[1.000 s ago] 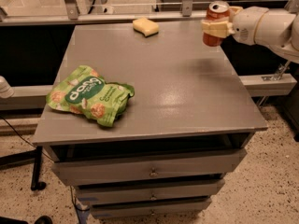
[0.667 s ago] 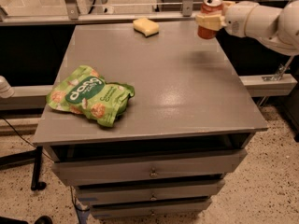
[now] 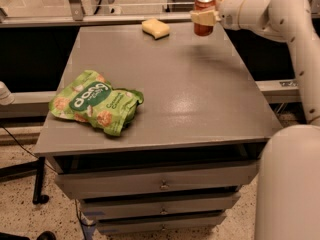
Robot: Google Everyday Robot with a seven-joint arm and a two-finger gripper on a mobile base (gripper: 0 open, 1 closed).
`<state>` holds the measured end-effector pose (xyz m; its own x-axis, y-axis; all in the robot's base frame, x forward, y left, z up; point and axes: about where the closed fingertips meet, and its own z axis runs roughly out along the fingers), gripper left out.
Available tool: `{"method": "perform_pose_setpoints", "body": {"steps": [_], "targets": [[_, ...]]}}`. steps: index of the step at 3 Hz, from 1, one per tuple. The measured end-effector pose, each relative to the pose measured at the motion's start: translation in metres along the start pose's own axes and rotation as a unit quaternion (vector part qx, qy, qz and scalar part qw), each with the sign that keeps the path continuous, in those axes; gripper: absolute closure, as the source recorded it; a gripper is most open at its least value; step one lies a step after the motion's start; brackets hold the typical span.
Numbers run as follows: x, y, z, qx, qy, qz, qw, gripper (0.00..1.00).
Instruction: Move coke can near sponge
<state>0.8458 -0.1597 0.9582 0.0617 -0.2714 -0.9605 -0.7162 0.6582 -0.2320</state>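
Note:
The red coke can [image 3: 204, 14] with a silver top is held upright in the air above the far right part of the grey table [image 3: 165, 94]. My gripper [image 3: 204, 17] is shut on the coke can, its cream fingers [image 3: 202, 17] clasping the can's middle from the right. The pale yellow sponge [image 3: 155, 28] lies on the table near the far edge, a short way left of the can.
A green crinkled snack bag [image 3: 95, 102] lies at the table's front left. My white arm [image 3: 280, 9] reaches in from the right, its upper section beside the table's front right corner. Drawers [image 3: 160, 184] sit under the tabletop. A rail runs behind the table.
My gripper has carried the coke can leftward and toward the far edge, closer to the sponge. The sponge and snack bag have not moved.

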Motion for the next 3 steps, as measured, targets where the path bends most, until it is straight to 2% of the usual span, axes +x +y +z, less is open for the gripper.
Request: {"method": "perform_pose_setpoints", "body": {"steps": [1,3], "targets": [[0.001,0.02,0.03,-0.037,0.009,-0.013,0.9992,1.0],[0.013,0.039,0.063,-0.068,0.024,-0.023,0.9971,1.0]]}}
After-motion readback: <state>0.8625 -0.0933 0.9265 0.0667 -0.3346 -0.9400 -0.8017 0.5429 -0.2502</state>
